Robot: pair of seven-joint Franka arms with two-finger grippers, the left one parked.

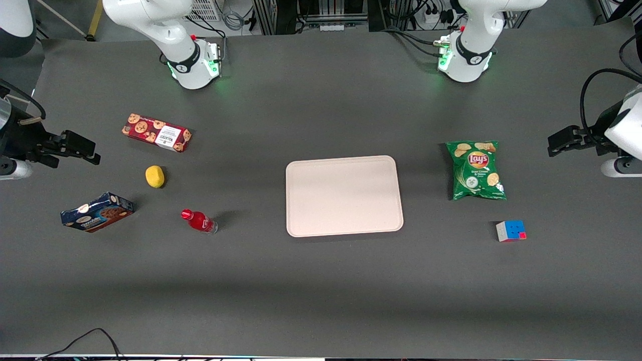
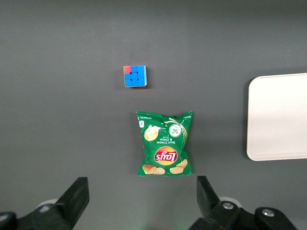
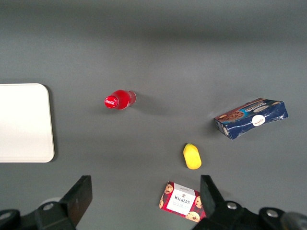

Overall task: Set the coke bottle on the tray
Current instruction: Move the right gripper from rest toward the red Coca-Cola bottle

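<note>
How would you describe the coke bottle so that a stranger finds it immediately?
Start at the tray, then look toward the working arm's end of the table, where the open gripper waits. The coke bottle stands nearest the tray on that side, apart from the lemon; only it has a red cap.

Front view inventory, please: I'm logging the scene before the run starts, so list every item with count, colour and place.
coke bottle: one, red, standing on the table toward the working arm's end, apart from the tray.
tray: one, pale beige-pink, mid-table, nothing on it.
lemon: one, yellow, farther from the front camera than the bottle.
red cookie box: one, red, farther still than the lemon.
blue cookie box: one, dark blue, beside the bottle, nearer the table end.
chip bag: one, green, toward the parked arm's end.
puzzle cube: one, multicoloured, nearer the camera than the bag.
gripper: one, black, open, at the working arm's end, holding nothing.
</note>
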